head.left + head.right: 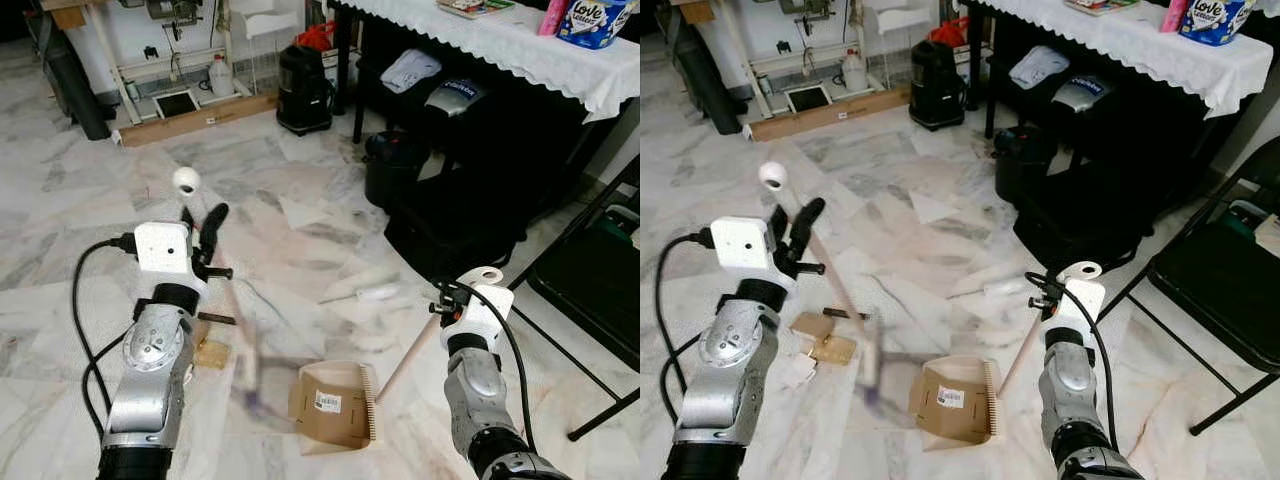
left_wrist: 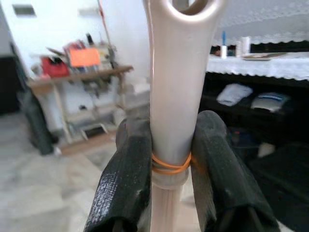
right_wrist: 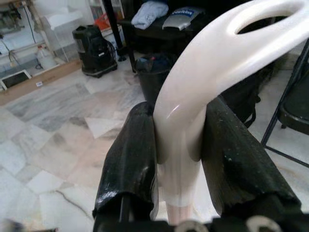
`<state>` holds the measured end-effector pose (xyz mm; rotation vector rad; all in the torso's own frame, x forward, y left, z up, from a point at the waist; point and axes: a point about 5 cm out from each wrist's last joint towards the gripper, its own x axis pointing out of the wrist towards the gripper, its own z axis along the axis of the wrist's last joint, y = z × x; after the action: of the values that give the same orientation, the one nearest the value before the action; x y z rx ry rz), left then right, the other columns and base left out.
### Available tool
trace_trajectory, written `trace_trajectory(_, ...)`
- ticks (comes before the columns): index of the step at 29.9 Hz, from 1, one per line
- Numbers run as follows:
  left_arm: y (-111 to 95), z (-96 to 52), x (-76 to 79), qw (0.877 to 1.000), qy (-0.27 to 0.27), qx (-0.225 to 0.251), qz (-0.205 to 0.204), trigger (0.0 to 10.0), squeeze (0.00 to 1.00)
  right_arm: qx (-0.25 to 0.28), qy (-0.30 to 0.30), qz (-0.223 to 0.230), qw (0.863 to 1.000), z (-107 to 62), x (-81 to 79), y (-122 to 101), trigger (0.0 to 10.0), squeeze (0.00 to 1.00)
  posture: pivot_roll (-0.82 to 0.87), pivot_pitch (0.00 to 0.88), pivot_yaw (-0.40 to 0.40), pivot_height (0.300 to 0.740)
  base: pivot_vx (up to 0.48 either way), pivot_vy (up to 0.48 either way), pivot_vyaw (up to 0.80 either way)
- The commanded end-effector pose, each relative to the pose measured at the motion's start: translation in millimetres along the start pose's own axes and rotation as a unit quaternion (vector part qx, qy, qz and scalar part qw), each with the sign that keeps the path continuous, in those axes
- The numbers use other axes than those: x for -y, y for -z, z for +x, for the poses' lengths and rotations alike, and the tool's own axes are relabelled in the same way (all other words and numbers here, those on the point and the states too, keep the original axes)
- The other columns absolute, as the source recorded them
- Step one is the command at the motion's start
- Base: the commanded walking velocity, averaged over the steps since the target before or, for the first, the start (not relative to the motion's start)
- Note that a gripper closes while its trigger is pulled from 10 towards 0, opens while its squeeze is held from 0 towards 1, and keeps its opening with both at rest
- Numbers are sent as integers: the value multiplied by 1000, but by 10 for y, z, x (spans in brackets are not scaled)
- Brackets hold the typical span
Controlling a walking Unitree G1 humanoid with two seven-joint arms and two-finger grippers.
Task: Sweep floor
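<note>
Sweeping: left gripper [image 2: 171, 159] squeezes the broom handle [image 2: 171, 96]; right gripper [image 3: 186, 150] grips the dustpan handle [image 3: 193, 96], tilting the dustpan [image 1: 335, 402] low in the frame to catch scraps [image 1: 825, 337].

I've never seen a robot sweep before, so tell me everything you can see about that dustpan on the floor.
The dustpan looks like tan plastic, with a comb of teeth along one edge and a white barcode sticker inside. It rests on the marble floor in front of the robot. Its long pale handle slants up to a white looped end clamped in the right gripper. The broom's blurred head is just beside the pan, on the robot's left.
</note>
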<state>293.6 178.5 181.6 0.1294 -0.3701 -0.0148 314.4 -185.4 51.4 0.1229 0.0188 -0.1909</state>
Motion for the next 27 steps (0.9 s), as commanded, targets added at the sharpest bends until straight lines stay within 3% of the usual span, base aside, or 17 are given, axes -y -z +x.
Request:
trace_trajectory(1,-45,37,10,1000,1,22,14,10000,0,49,0,13,999,75,-47,-190,10000,0,88,21,-26,740,0,0,0)
trace_trajectory(7,109,-1,-41,999,-21,5,28,10000,0,113,-13,34,993,77,-109,-406,10000,0,52,0,-30,740,0,0,0)
trace_trajectory(16,260,-108,-36,999,-26,-18,35,10000,0,146,-18,29,989,73,-124,-544,10000,0,57,0,-24,740,0,0,0)
trace_trajectory(20,337,-149,-72,999,-33,-26,34,10000,0,149,-20,29,988,40,-140,-546,10000,0,58,0,-20,740,0,0,763)
trace_trajectory(27,387,-79,-79,999,-25,-28,36,10000,0,154,-20,32,987,54,-149,-606,10000,0,59,0,-10,740,0,0,788)
